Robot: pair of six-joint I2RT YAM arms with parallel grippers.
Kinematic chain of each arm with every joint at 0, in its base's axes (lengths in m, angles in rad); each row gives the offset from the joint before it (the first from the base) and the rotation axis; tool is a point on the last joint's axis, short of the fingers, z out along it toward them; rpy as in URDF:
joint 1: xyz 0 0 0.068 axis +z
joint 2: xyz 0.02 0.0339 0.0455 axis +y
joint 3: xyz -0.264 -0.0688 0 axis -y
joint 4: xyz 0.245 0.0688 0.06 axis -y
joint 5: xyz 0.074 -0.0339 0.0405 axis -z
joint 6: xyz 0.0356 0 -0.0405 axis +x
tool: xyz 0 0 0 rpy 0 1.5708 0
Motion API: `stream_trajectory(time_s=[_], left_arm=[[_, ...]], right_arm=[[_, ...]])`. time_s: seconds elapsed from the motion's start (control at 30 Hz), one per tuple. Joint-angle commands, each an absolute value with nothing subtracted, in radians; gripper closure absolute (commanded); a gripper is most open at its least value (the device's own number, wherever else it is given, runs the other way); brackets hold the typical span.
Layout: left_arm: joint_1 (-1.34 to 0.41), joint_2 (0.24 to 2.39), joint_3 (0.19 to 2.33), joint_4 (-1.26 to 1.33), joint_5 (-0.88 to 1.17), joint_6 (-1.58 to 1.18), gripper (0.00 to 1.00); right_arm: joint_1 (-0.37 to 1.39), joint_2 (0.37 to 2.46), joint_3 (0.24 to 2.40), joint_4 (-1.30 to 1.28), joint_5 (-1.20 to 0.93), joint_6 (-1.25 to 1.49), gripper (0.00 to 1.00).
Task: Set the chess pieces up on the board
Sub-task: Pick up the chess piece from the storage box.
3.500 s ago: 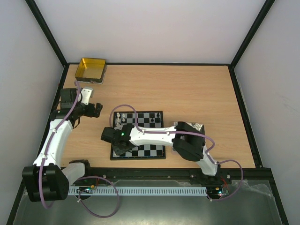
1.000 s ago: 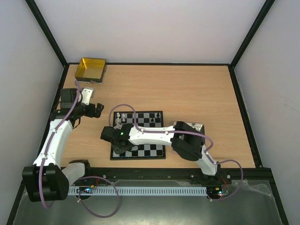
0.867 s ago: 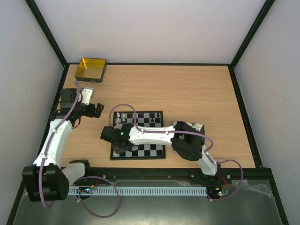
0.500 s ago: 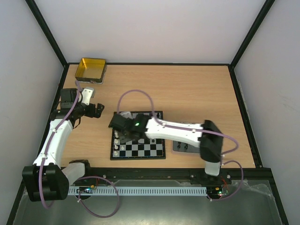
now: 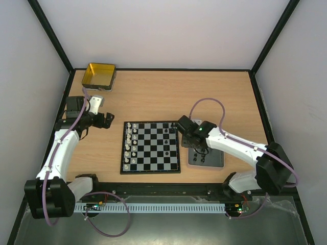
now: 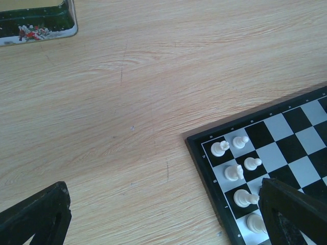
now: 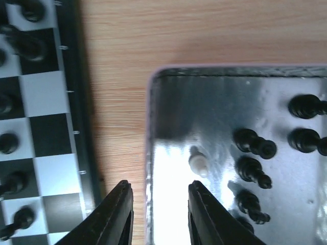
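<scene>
R gripper (image 5: 194, 144) hangs over the L rim of the grey tray (image 5: 217, 162), just R of the board (image 5: 156, 153). In its wrist view the fingers (image 7: 115, 219) stand a narrow way apart w/ nothing btwn them: one is over the strip of wood beside the board's rim, the other over the tray floor. One white piece (image 7: 198, 163) sits in the tray just ahead of the fingers, not touched. Several black pcs (image 7: 254, 172) are bunched further R in the same tray.

L gripper (image 5: 104, 121) is well apart from all that, over bare table (image 5: 204, 97) off the board's far L corner. Its jaws are spread to full width and hold nothing. In its wrist view the fingers (image 6: 36, 217) sit at the two bottom corners of the frame, and that corner of the board (image 6: 295, 118) comes in from the R, near the R finger.

Board lies mid-table, near the front edge and square to it, just L of the tray w/ a thin gap of wood btwn them. White pcs (image 5: 131, 145) line its two L-most columns. A few show close up from the L wrist (image 6: 234, 172), upright. More black pcs (image 7: 28, 47) stand along the board's R side. Centre squares (image 7: 43, 92) are bare.

Gold tin (image 5: 99, 75) is at the far L corner of the table. Its side shows at top L of the L wrist view (image 6: 36, 25).
</scene>
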State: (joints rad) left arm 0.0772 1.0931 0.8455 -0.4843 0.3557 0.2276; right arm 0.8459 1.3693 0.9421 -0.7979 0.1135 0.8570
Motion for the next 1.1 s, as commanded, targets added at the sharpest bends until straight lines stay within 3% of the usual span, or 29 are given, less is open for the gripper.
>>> stream_trajectory(time_s=[0.0,0.8,1.07], left_arm=[[0.077,1.102,0.840,-0.488,0.393,0.221,0.01],[0.077,1.114,0.841,-0.492,0.409,0.225,0.01],[0.077,1.105,0.841,-0.494,0.411,0.225,0.01]], right_arm=[[0.791,1.335,0.877,-0.748,0.115,0.864,0.71],[0.691,1.361,0.715,-0.613,-0.001,0.826,0.72],[0.675,1.380,0.692,-0.579,-0.006,0.817,0.78]])
